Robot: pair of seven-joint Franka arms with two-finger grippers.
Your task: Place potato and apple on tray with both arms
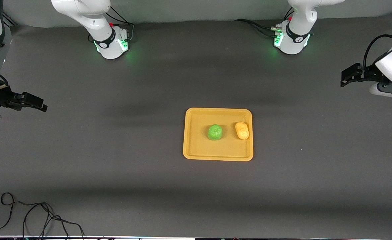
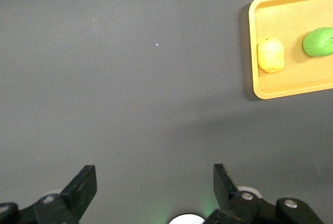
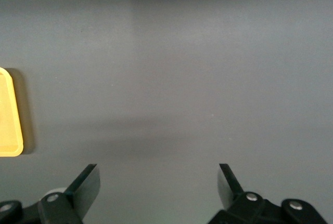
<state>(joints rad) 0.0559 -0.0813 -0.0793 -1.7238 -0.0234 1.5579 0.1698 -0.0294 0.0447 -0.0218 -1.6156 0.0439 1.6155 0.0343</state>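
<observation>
The yellow-orange tray point(image 1: 216, 151) lies on the dark table near the middle. The green apple point(image 1: 215, 132) sits on it near its centre. The yellow-tan potato point(image 1: 241, 130) lies on the tray beside the apple, by the rim toward the left arm's end. My left gripper point(image 1: 345, 78) is open and empty, up over the table's edge at the left arm's end. Its wrist view shows the open left gripper point(image 2: 155, 182), the tray point(image 2: 291, 86), potato point(image 2: 271, 55) and apple point(image 2: 318, 42). My right gripper point(image 1: 37, 104) is open and empty at the right arm's end; in its wrist view the right gripper point(image 3: 158, 180) hangs over bare table, with a tray corner point(image 3: 8, 125) in view.
The two arm bases point(image 1: 112, 43) point(image 1: 291, 40) stand along the table edge farthest from the front camera. A loose black cable point(image 1: 32, 216) lies at the near corner toward the right arm's end.
</observation>
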